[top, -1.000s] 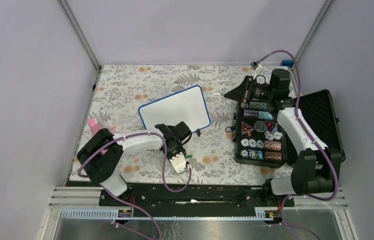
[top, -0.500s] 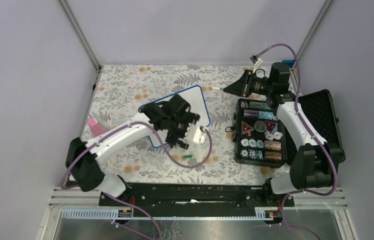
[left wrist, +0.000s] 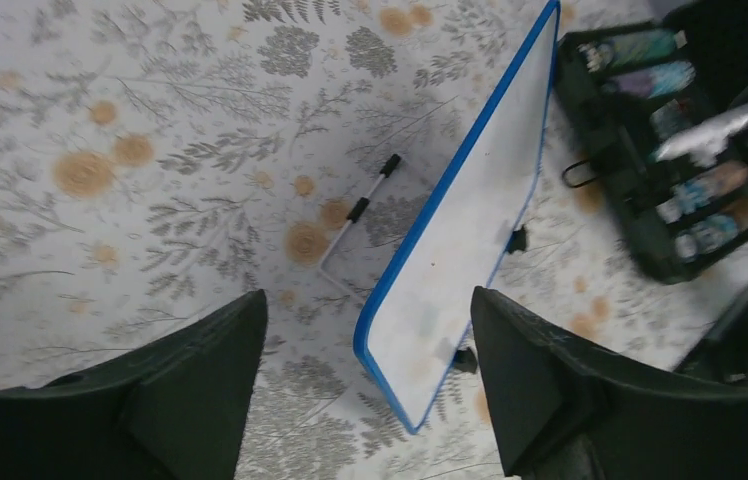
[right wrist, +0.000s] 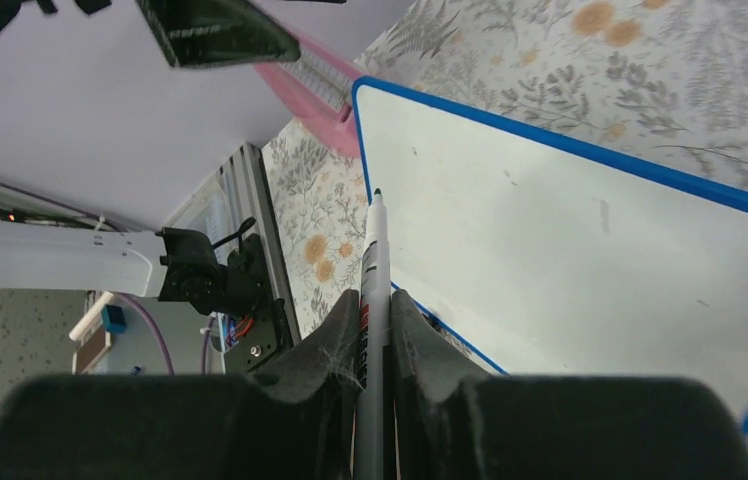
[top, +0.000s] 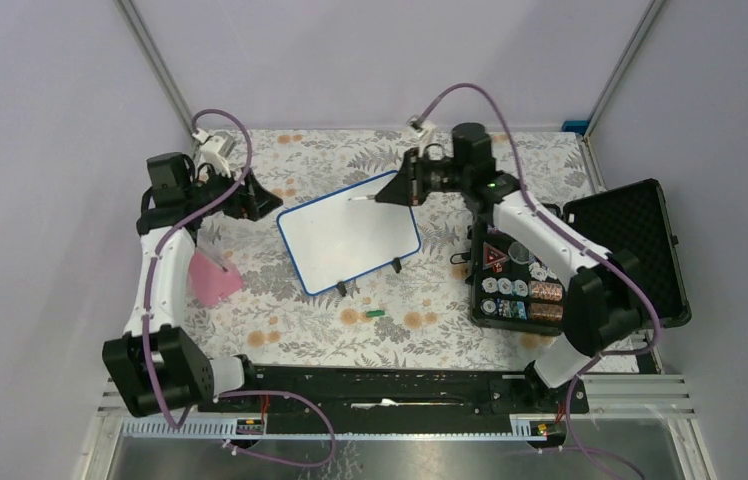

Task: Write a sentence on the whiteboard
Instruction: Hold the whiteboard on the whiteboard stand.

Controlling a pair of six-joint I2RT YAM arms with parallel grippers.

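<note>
The floral bench [top: 280, 320] carries an open black case [top: 640, 225] at the right and, mid-bench, the whiteboard [top: 345, 235], propped on its 2 feet, its surface blank as far as can be seen. The left arm [top: 155, 270] is raised at the far left, the left jaws spread wide and empty. The right arm [top: 540, 225] reaches over the board's far edge, the right jaws clamped on a green-tipped marker [right wrist: 375, 260] moving over the board's upper middle; contact cannot be told. A small green cap [top: 376, 313] lies nearby. Writing looks about to start. The next move calls for lowering the tip lightly without shoving the board.
</note>
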